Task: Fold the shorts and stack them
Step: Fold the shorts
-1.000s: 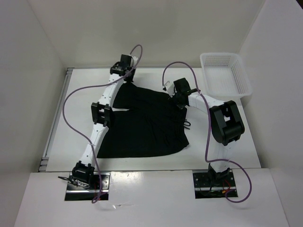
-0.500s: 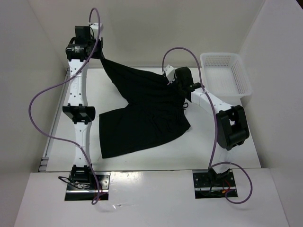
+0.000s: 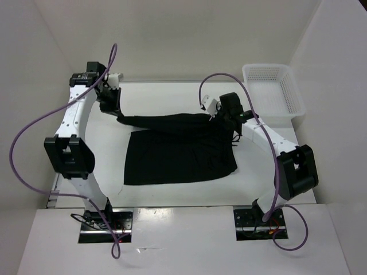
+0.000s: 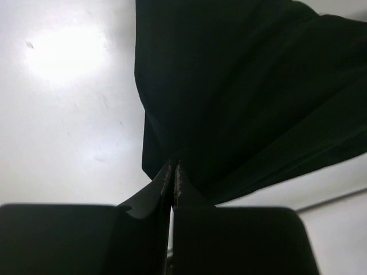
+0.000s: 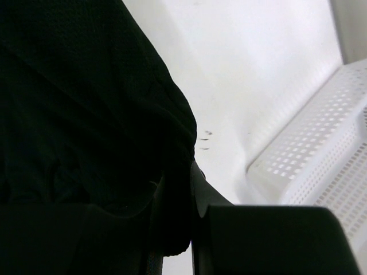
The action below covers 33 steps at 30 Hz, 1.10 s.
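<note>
Since half a second ago the left arm has swung back from its far reach. The left claw (image 3: 116, 113) now sits raised over the far left part of the bench (image 3: 172, 94), and the corner of the shorts (image 3: 180, 154) it holds has come back with it. The right claw (image 3: 222, 119) has drawn slightly nearer the arm bases and keeps its hold on the opposite end of the same edge.

That edge of the black shorts runs as a taut, gathered band between the two claws, left to right across the middle of the bench. From the band the rest of the fabric falls toward the near side and lies flat as a broad dark panel. Its near edge is roughly parallel to the front of the bench, where earlier it lay skewed.

In the left wrist view the fingers (image 4: 163, 192) are pressed tight together, with a pinch of cloth caught at their tips. The shorts fan out from that point, up and to the right. In the right wrist view the fingers (image 5: 203, 197) are clamped on a bunched fold of the shorts, which fills the left side of that view.

A white mesh basket (image 3: 269, 89) stands at the far right corner of the bench, just beyond the right claw and apart from the cloth.
</note>
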{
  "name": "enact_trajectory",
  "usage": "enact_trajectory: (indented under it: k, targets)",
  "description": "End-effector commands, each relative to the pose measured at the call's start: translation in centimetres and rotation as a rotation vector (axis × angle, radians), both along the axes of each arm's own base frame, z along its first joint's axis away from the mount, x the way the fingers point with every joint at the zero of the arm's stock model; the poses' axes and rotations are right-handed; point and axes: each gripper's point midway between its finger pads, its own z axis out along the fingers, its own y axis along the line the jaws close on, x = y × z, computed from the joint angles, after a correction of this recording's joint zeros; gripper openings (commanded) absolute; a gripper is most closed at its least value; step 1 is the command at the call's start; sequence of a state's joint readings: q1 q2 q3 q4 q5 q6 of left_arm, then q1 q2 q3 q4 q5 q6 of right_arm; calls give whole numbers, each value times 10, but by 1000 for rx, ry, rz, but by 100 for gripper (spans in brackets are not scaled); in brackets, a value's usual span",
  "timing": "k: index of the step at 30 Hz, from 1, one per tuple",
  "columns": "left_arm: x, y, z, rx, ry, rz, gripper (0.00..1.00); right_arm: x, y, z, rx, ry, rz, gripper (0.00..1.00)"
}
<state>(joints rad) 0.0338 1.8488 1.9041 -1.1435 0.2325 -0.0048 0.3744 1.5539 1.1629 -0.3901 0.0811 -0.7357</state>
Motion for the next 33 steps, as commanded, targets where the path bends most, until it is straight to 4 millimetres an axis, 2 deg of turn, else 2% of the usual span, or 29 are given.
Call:
enact_trajectory:
  k: [1, 3, 4, 6, 9, 10, 11, 12, 14, 15, 18, 19, 23, 24, 25, 28, 31, 33]
  targets:
    - [-5, 1, 27, 13, -136, -1, 0, -17, -4, 4, -62, 9, 84, 0]
    - [-13, -1, 24, 3, -120, -6, 0, -16, -4, 8, -81, -6, 106, 0]
    - [-16, -1, 32, 4, -141, -6, 0, -19, -6, 6, -106, 6, 128, 0]
    - [-23, -1, 36, 4, -143, -6, 0, -21, -2, 14, -108, 6, 176, 0]
    - [-46, 2, 32, 24, -98, 5, 0, -44, 7, 17, -112, 95, 293, 0]
    - [-60, 4, 13, 32, -32, 9, 0, -59, 8, 14, -132, 138, 338, 0]
    - [-72, 3, 3, 30, 10, 8, 0, -70, 9, 13, -138, 155, 369, 0]
    - [-86, 5, -5, 44, 41, 14, 0, -87, 12, 0, -161, 197, 410, 0]
    - [-108, 1, -28, 42, 119, 1, 0, -111, 11, -14, -194, 255, 463, 0]
    - [-128, -1, -48, 41, 190, -9, 0, -127, 14, -21, -213, 275, 509, 0]
    - [-154, -4, -72, 41, 284, -22, 0, -161, 19, -37, -228, 353, 586, 0]
    - [-166, -4, -83, 41, 333, -23, 0, -172, 29, -38, -229, 352, 620, 3]
    - [-182, 2, -103, 74, 392, -17, 0, -200, 46, -51, -224, 394, 711, 10]
    - [-183, 4, -107, 89, 393, -13, 0, -207, 45, -53, -226, 410, 714, 10]
    - [-184, 4, -110, 90, 394, -13, 0, -214, 53, -54, -223, 411, 750, 11]
    - [-197, 2, -123, 124, 443, -45, 0, -235, 51, -64, -251, 458, 811, 13]
    - [-206, 0, -132, 149, 474, -69, 0, -256, 53, -65, -281, 463, 893, 23]
    - [-207, 0, -135, 163, 473, -80, 10, -265, 60, -66, -283, 450, 932, 35]
